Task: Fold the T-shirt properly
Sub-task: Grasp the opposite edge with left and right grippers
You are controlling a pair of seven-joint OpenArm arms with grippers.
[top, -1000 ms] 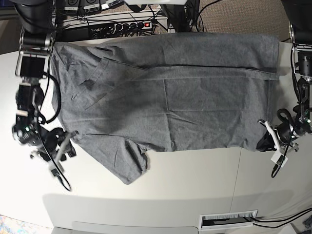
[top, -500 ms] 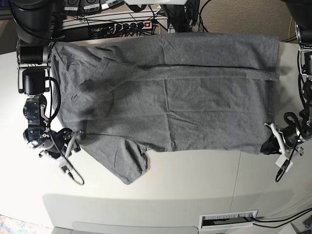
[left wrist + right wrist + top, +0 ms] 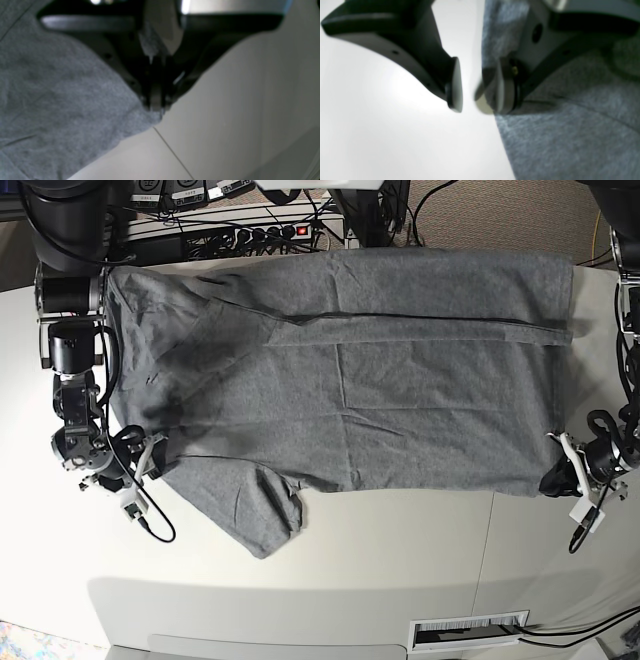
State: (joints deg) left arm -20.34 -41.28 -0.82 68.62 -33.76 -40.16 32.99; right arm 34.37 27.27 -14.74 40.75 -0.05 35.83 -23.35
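The heather-grey T-shirt (image 3: 380,380) lies spread flat on the white table (image 3: 400,560), one sleeve pointing to the front right. My left gripper (image 3: 556,477) is at the shirt's front left corner. In the left wrist view it (image 3: 156,108) is shut on that corner of the fabric (image 3: 62,100). My right gripper (image 3: 152,463) is at the shirt's right edge beside the sleeve. In the right wrist view it (image 3: 477,95) is open, one finger over bare table and the other at the fabric edge (image 3: 570,140).
A power strip and cables (image 3: 260,230) sit behind the table's back edge. A table seam (image 3: 490,540) runs toward the front, and a white slotted panel (image 3: 470,632) sits at the front edge.
My right gripper has moved down to the shirt's right edge. My left gripper has shifted slightly toward the front left, still at the corner.
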